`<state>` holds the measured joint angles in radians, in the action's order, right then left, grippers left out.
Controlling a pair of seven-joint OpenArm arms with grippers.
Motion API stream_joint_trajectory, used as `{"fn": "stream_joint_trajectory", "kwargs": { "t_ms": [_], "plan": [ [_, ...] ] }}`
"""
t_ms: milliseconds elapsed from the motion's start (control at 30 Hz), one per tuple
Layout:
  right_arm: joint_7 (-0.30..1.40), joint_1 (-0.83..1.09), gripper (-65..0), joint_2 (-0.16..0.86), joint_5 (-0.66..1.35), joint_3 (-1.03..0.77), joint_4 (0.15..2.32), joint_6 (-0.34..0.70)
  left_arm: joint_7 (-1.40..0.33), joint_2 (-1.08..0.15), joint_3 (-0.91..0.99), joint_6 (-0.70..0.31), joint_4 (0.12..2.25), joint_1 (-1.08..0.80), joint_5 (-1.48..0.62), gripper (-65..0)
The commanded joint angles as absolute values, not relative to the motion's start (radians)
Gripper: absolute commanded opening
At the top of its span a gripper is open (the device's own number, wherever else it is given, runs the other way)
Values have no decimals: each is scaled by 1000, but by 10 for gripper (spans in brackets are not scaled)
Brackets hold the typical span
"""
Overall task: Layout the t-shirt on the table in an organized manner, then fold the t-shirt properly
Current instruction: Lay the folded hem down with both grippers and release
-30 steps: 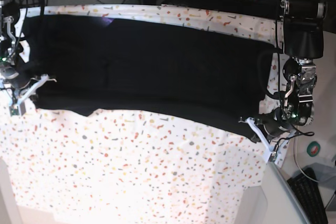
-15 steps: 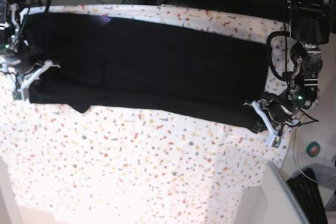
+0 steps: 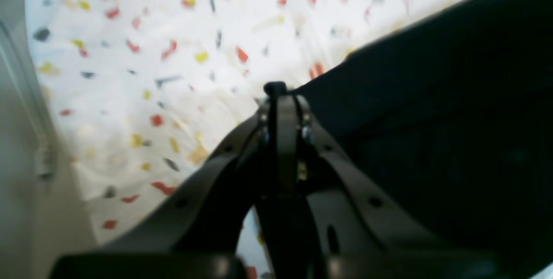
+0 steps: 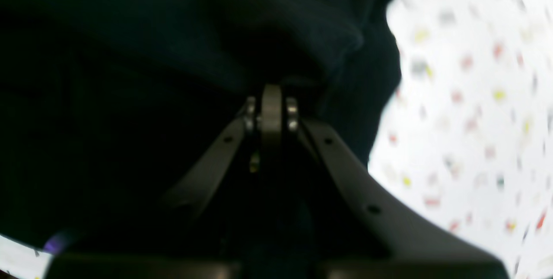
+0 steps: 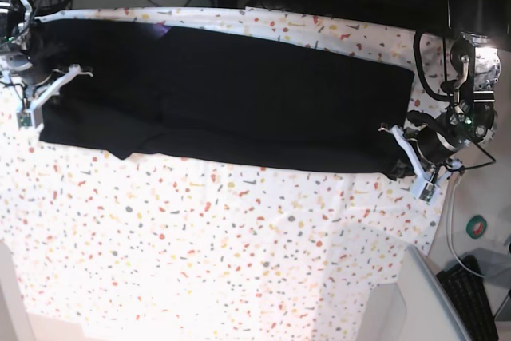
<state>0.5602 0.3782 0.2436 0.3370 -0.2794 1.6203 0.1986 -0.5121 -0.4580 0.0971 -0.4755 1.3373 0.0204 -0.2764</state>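
Two arms hold the t-shirt (image 5: 231, 101) by opposite ends on the table (image 5: 207, 245). From the base view, the black shirt lies as a long, wide band across the far half of the speckled cover, running from the view's left edge almost to its right edge, with its near hem slanting slightly toward the right. A small purple glint shows at the shirt's far edge, left of centre.

The left gripper (image 5: 399, 167) is at the shirt's near right corner, close to the table's right edge. In the left wrist view, the left gripper (image 3: 276, 91) has its jaws pressed together, and the tips meet right at the edge of the dark fabric (image 3: 432, 110), where the cloth rises to a point against the flecked cover (image 3: 142, 63); it pinches that corner of the shirt.

The right gripper (image 5: 49, 89) is at the shirt's left end, near the table's far left corner. In the right wrist view, the right gripper (image 4: 272, 91) is likewise pressed together, its tips buried under a rolled fold of the black fabric (image 4: 173, 33), which bunches over and around them; it grips the shirt there. The speckled table cover (image 4: 475, 97) shows blurred to the right of that fold
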Motion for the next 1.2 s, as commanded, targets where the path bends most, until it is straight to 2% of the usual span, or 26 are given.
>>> {"fn": "stream_joint_trajectory", "kwargs": {
  "t_ms": [0, 133, 967, 1100, 1133, 1167],
  "plan": [
    [547, 383, -650, 251, 349, -295, 1655, 200, -501, -483, 120, -486, 1357, 19, -275, -650],
    [559, 417, -650, 249, 349, -295, 1676, 200, -501, -483, 134, -544, 1356, -7, -269, -650],
    [562, 412, -650, 251, 348, -300, 1567, 199, -503, -498, 125, -544, 1359, -160, -268, -650],
    [645, 404, -650, 251, 348, -302, 1573, 199, -504, -498, 125, -544, 1366, -185, -268, -650],
    [651, 404, -644, 251, 349, -302, 1575, 199, -515, -498, 127, -544, 1368, -186, -268, -650],
    [648, 406, -560, 251, 349, -302, 1584, 199, -542, -498, 133, -544, 1374, -186, -268, -650]
  ]
}}
